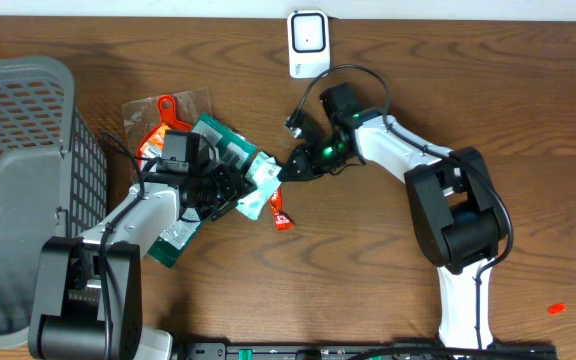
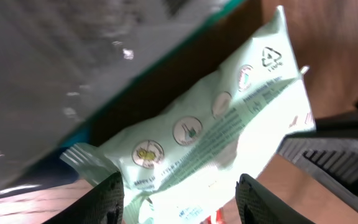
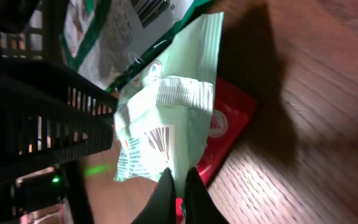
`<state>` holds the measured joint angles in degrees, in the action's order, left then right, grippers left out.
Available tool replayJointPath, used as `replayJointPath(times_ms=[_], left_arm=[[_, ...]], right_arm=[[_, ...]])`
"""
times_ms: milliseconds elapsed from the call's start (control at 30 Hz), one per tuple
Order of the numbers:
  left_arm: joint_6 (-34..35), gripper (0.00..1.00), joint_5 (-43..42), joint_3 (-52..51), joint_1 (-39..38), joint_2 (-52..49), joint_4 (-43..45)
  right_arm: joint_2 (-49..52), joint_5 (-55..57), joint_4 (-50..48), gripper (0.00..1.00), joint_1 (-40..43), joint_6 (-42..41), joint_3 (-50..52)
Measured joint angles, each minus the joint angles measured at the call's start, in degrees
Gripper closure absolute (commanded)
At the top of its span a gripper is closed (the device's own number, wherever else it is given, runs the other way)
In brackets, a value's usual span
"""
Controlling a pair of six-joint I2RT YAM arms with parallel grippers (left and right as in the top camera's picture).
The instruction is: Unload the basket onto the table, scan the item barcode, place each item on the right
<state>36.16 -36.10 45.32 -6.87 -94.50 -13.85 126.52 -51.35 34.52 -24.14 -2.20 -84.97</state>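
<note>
R fingers pinch packet edge.

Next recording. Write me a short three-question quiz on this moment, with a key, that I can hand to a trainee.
1. Multiple choice: in the right wrist view, what does the pale green packet partly cover?
A. a red sachet
B. a blue cup
C. a yellow sponge
2. True or false: the right gripper has its fingers spread wide.
3. Short answer: in the overhead view, at which edge of the picture does the grey basket stand?
Key: 1 A; 2 false; 3 the left edge.
</note>
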Motion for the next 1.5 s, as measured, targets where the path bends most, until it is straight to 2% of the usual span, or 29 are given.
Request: replayJointPath(times_ms=[200,500,867,1000,1267,1500], left_arm=[[0.02,0.42,-3.48,0.00,-0.04,-0.02,1.42],[-0.66,0.42,-3.72,0.00,-0.04,0.00,0.44],[-3.76,0.41,-0.09,0.00,-0.09,-0.02,-10.21],[-4.42,0.42,0.90,0.00,-0.09,0.00,-11.13],[-4.02,0.42,1.60,0.00,-0.09,0.00,-8.85],[3.17,0.40,1.79,0.00,-0.11,0.00,-0.48]], right_arm=[[0.17,-2.60,0.52,0.99,1.20,1.05,0.00],[0.22,-5.60,0.55,0.99,1.20,1.66,0.00],[0.24,-6.69,0.59,0.99,2.71,1.64,0.00],[0.24,-7.67,0.57,0.99,4.28,1.64,0.00],[0.24,-10.88,0.55,0.99,5.07,1.60,0.00],[0.24,-12.09,0.57,0.99,5.07,1.53,0.00]])
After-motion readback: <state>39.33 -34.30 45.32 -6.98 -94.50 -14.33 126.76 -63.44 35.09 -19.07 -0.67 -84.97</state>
